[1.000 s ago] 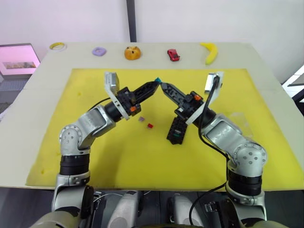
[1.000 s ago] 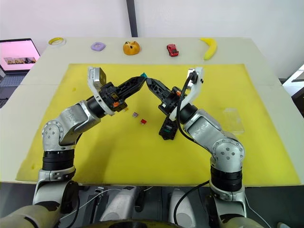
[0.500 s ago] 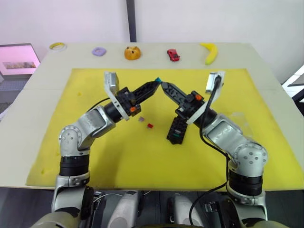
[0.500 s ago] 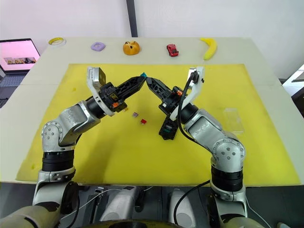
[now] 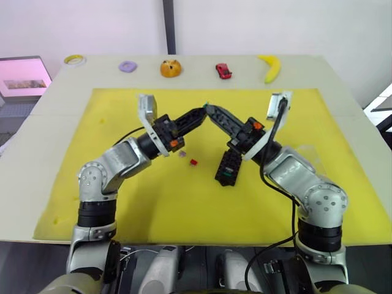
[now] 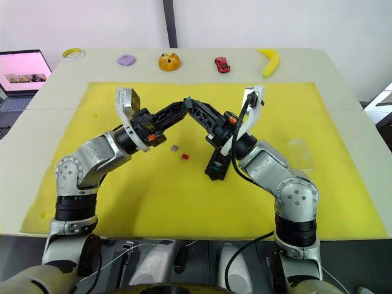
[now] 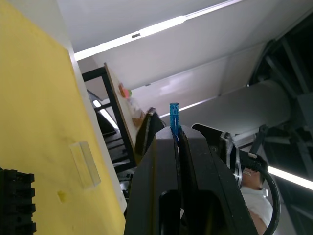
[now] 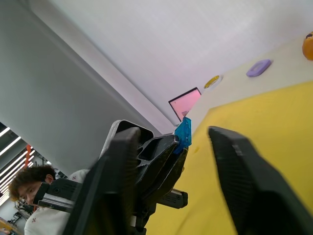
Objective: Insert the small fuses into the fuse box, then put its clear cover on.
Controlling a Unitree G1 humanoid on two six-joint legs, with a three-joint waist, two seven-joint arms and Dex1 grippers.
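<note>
Above the yellow mat (image 5: 122,196) my two grippers meet tip to tip. My left gripper (image 7: 176,136) is shut on a small blue fuse (image 7: 174,115) that sticks out past its fingertips. My right gripper (image 5: 210,109) is open, and its fingers (image 8: 113,181) stand on either side of that blue fuse (image 8: 183,136). The black fuse box (image 5: 228,168) lies on the mat under my right arm. A grey-purple fuse (image 5: 182,154) and a red fuse (image 5: 193,162) lie loose just left of it. The clear cover (image 6: 301,153) lies on the mat to the right.
Along the table's far edge lie a tape roll (image 5: 75,59), a purple ring (image 5: 127,66), an orange object (image 5: 171,68), a red toy car (image 5: 223,71) and a banana (image 5: 270,66). A pink screen (image 5: 21,76) stands at the far left. A person (image 8: 29,178) sits beyond.
My right gripper has gone from shut at the blue fuse to open. The left gripper still holds the fuse, and both tips have shifted slightly.
</note>
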